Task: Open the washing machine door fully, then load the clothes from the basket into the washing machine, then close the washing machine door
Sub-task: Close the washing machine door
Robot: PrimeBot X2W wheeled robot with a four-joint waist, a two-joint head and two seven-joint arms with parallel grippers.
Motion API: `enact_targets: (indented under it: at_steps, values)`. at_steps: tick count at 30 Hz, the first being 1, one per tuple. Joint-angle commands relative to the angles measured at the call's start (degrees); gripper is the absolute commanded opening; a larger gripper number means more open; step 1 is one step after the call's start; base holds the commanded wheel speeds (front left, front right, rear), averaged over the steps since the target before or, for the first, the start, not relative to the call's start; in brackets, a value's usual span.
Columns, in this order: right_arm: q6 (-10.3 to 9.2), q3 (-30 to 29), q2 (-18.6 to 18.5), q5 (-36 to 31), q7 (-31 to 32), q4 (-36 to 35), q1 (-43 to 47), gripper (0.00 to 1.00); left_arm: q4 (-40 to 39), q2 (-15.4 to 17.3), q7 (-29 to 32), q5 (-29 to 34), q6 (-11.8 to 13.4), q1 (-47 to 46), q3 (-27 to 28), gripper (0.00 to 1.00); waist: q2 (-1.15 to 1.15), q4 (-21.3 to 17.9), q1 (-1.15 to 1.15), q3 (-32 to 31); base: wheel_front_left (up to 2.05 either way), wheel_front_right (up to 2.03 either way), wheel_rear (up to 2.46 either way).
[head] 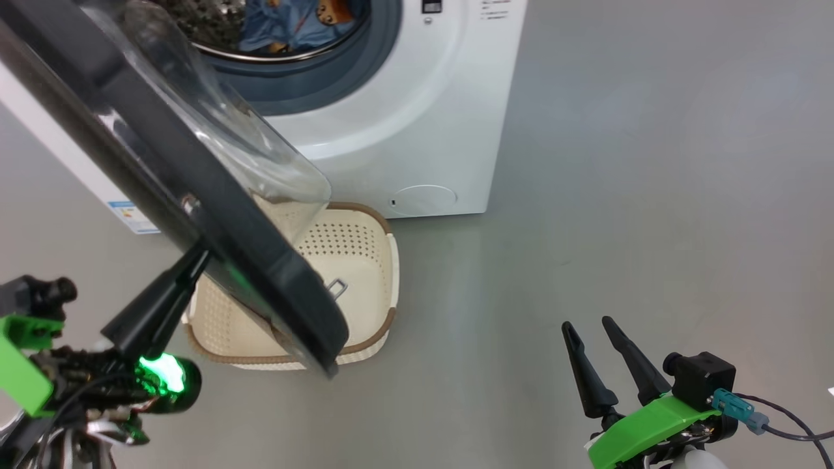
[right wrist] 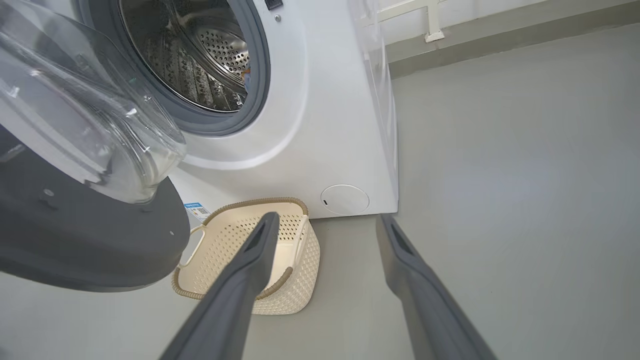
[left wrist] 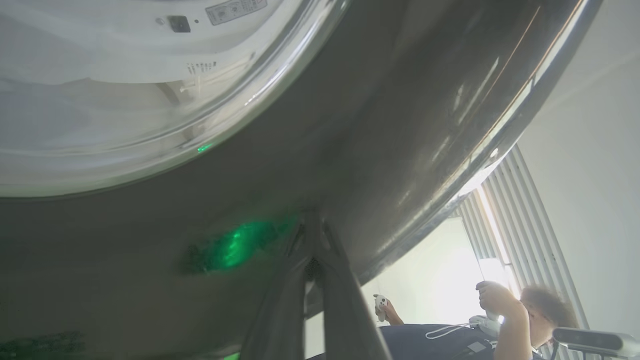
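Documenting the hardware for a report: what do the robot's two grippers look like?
Left gripper and right gripper each have two long, dark, tapering fingers on a bright green mount. The left carries a glowing green light and black and white wires. The right has a black camera block, a teal connector and a dark cable.

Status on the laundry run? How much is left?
Done: the clothes lie in the drum of the washing machine, and the basket looks empty where visible. In hand: the left tool, fingers together, has its tips against the black ring of the washing machine door, which stands part open. Left: pushing the door shut. The right tool hangs open above the floor.
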Motion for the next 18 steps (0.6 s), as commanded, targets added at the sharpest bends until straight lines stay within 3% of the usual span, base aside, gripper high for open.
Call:
enact_targets:
  at_steps: [1, 18]
  values:
    - [0.09, 1.35, 0.27, -0.17, -0.28, -1.20, -0.98, 1.00, -1.56, 0.84, -0.32, -0.55, -0.53, -2.20, 1.22, 0.00, 0.00, -0.71, 0.00, 0.00, 0.00, 0.00, 0.00]
    - [0.09, 1.23, 1.13, 0.31, -0.28, -1.49, -1.07, 1.00, -0.91, 0.82, -9.41, 1.72, -0.58, -7.04, -2.02, 0.00, 0.00, -8.45, 0.00, 1.45, 0.00, 0.00, 0.00]
